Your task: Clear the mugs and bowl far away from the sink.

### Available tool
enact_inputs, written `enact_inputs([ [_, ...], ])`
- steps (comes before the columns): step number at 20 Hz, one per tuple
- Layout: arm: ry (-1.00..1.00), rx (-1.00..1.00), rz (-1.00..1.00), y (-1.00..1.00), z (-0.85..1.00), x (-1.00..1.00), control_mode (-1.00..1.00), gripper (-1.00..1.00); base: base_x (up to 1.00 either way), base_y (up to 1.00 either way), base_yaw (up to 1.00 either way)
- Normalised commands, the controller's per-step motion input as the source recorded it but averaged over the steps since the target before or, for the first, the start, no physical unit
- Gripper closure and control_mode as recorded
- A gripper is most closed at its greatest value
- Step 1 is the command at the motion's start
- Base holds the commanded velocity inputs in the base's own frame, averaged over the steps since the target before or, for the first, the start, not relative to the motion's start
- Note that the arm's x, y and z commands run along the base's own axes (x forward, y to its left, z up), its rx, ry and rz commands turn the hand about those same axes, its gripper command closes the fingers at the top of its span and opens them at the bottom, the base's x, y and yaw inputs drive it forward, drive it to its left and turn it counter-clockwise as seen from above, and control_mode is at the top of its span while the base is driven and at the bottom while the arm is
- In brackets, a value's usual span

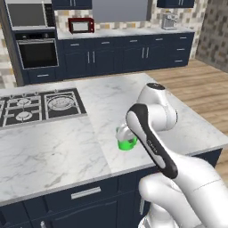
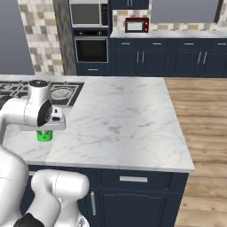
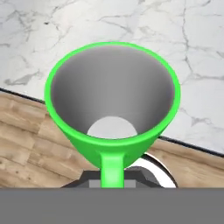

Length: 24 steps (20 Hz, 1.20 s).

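1. Now the claw (image 3: 113, 186) is closed on the handle of the green mug (image 3: 113, 98), apparently so the cup hangs level.
2. The mug sits at or just above the marble counter (image 2: 124, 119) near its front edge; contact is hard to judge.
3. The cooktop (image 1: 38, 107) lies well apart, beyond it.
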Motion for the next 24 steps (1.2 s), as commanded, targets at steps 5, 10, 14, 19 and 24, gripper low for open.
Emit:
enact_inputs([
  [5,-0.02,-0.02,0.21,0.09,-0.77,0.79,-1.0,1.0,0.0,0.0,0.0],
  [10,-0.18,-0.05,0.06,0.1,-0.62,0.62,-1.0,1.0,0.0,0.0,0.0],
  [14,-0.16,0.0,0.04,0.02,-0.71,0.47,-1.0,1.0,0.0,0.0,0.0],
  [19,-0.07,0.0,0.03,0.0,-0.58,0.43,-1.0,1.0,0.0,0.0,0.0],
  [24,-0.05,0.0,0.02,0.0,-0.24,0.38,-1.0,1.0,0.0,0.0,0.0],
])
